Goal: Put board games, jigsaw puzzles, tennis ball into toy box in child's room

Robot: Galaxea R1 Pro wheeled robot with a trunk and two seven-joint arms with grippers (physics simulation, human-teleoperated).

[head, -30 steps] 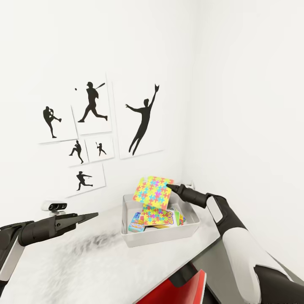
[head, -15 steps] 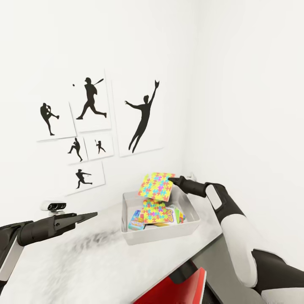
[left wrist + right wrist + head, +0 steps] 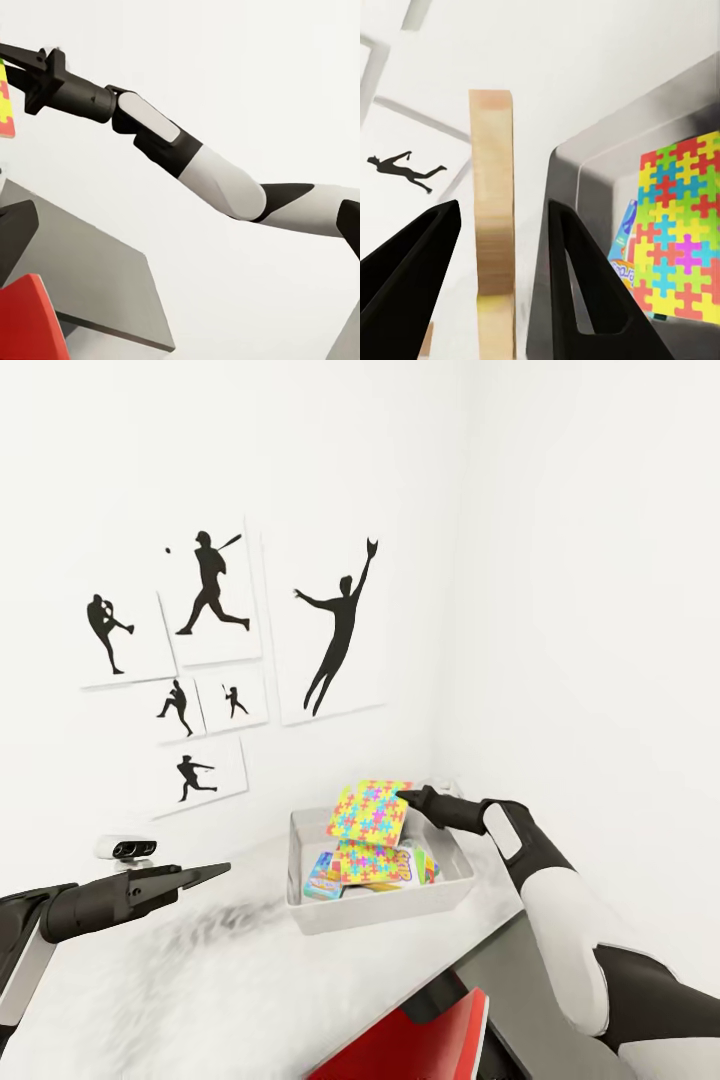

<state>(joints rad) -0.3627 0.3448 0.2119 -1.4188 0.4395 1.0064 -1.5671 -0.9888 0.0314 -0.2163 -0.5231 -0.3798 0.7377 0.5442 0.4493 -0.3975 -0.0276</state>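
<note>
A child's room is showing itself: baseball-player silhouette pictures (image 3: 215,660) hanging on white walls, toy box (image 3: 378,905) sitting on the tabletop (image 3: 200,1000).

Right claw (image 3: 404,796) holds a jigsaw puzzle (image 3: 368,812) tilted above the toy box (image 3: 380,905).

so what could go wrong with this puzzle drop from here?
1. The right gripper holds the jigsaw puzzle by one edge only, tilted over the toy box; it could swing or slip in the grip.
2. The box already holds another puzzle board and printed game boxes; the new board may land propped on them, or lean on the rim, rather than flat.
3. The wrist view shows gaps between the fingers and the board's edge, so the grip may be loose.
</note>
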